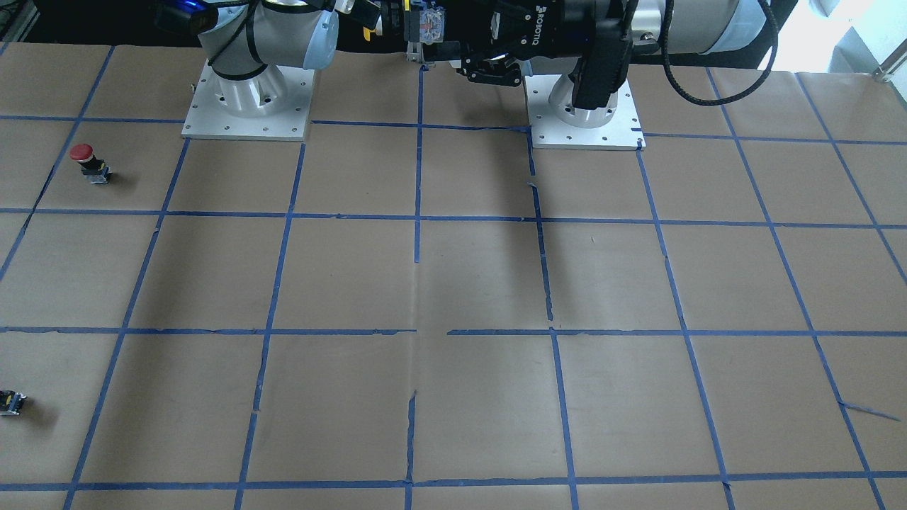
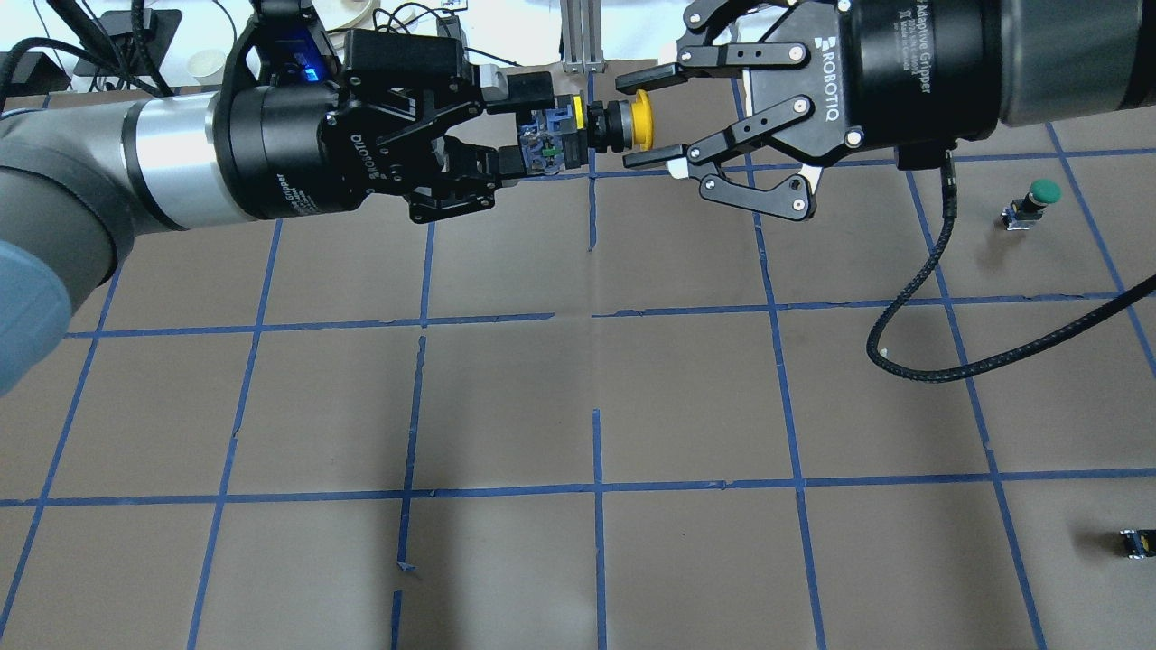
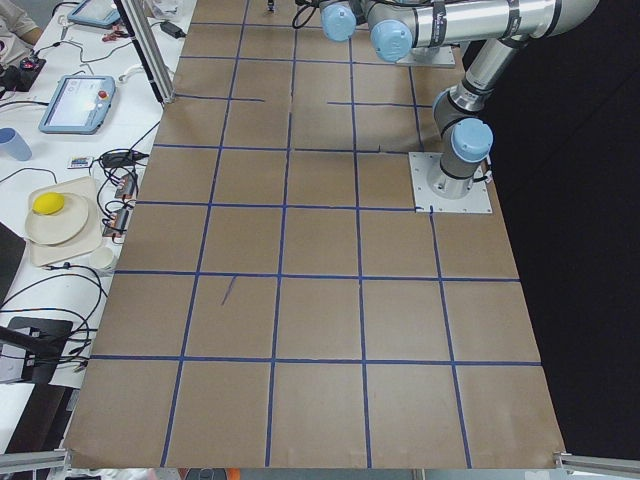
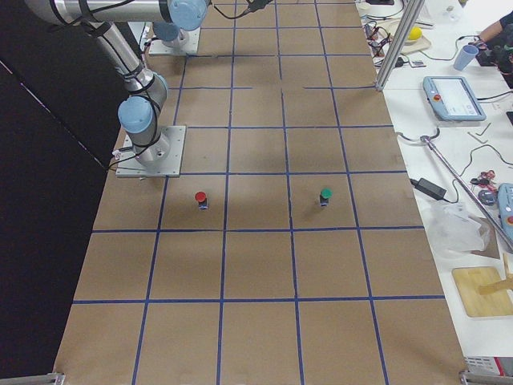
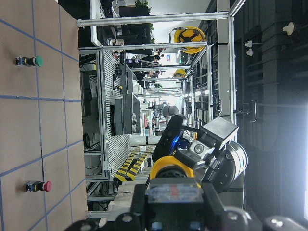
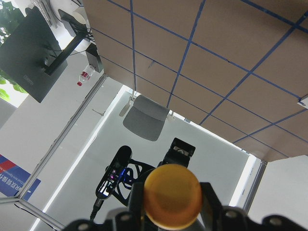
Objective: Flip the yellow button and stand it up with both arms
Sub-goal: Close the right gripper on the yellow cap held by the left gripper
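Observation:
The yellow button (image 2: 639, 120) is held level in the air above the far middle of the table, its cap pointing toward my right gripper. My left gripper (image 2: 526, 126) is opening to let go of its black-and-grey contact-block body (image 2: 545, 147). My right gripper (image 2: 648, 117) is shut on the yellow cap, with one finger above and one below. In the left wrist view the body (image 5: 173, 192) sits between the fingers with the cap (image 5: 169, 168) beyond. The right wrist view shows the cap (image 6: 173, 195) face-on between its fingers.
A green-capped button (image 2: 1037, 195) stands at the right of the overhead view. A red-capped button lies at the right edge, its cap out of view. The same red-capped button (image 1: 86, 161) stands at the left of the front view. Two arm base plates (image 1: 248, 106) sit at the table's robot side.

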